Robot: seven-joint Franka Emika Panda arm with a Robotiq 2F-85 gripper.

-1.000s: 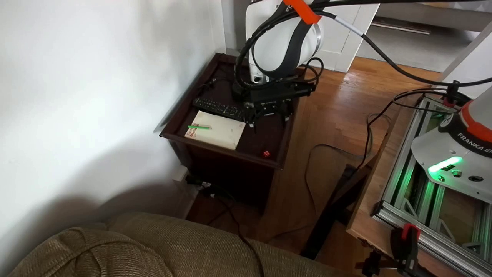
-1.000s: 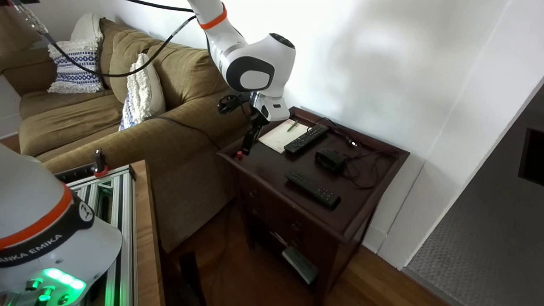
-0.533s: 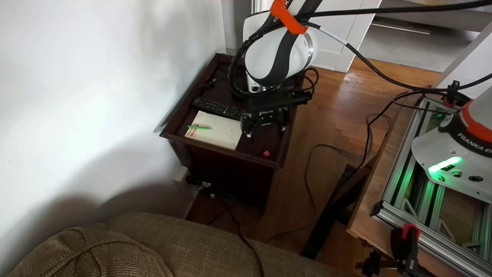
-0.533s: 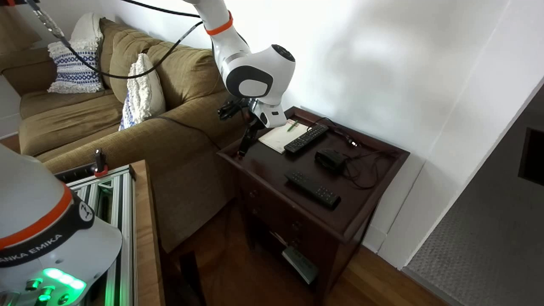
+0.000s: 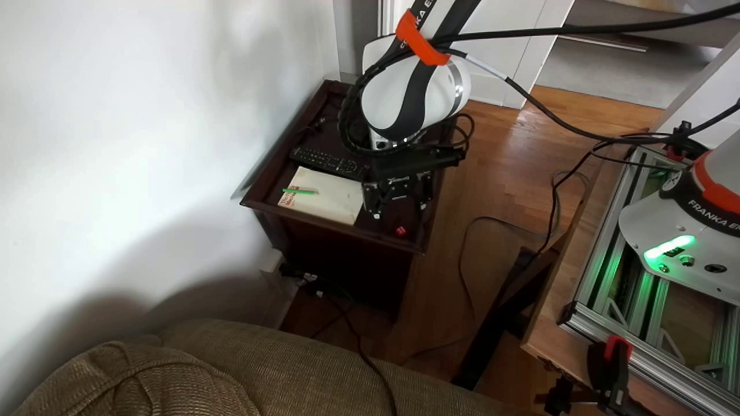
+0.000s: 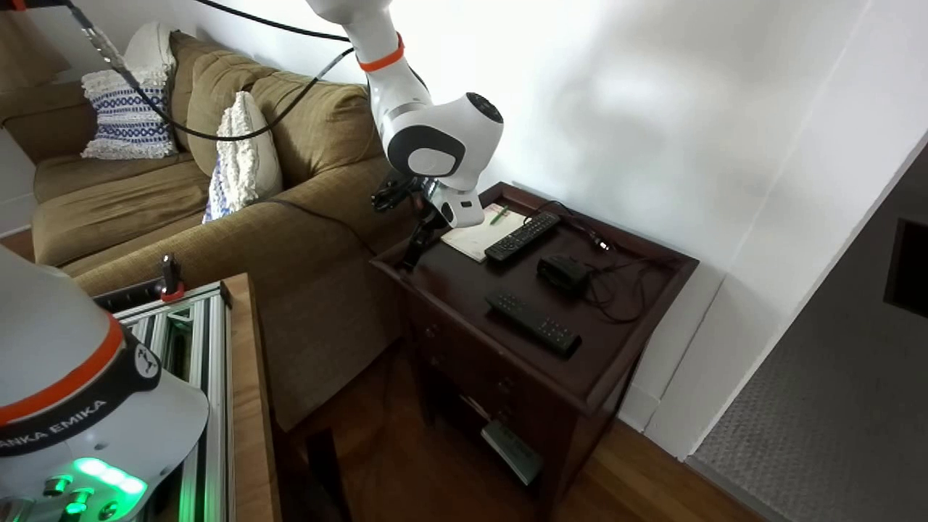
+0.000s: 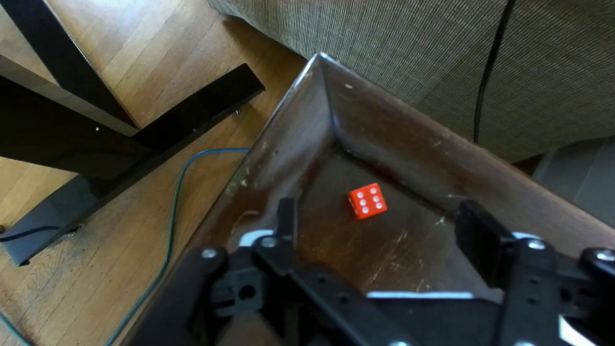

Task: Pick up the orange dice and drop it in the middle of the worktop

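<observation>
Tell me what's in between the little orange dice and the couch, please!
First a strip of the worktop, then its raised rim. The wrist view shows it: the orange dice sits inside the rim, and the couch is beyond it.

The dice [image 7: 367, 202] is showing orange-red with white pips; the surface [image 7: 346, 240] is looking dark reddish-brown; the fingers [image 7: 480, 245] are reading black. The paper [image 5: 332, 201] is showing cream with red print, and a pillow [image 6: 130, 116] is wearing blue patterned bands on white.
</observation>
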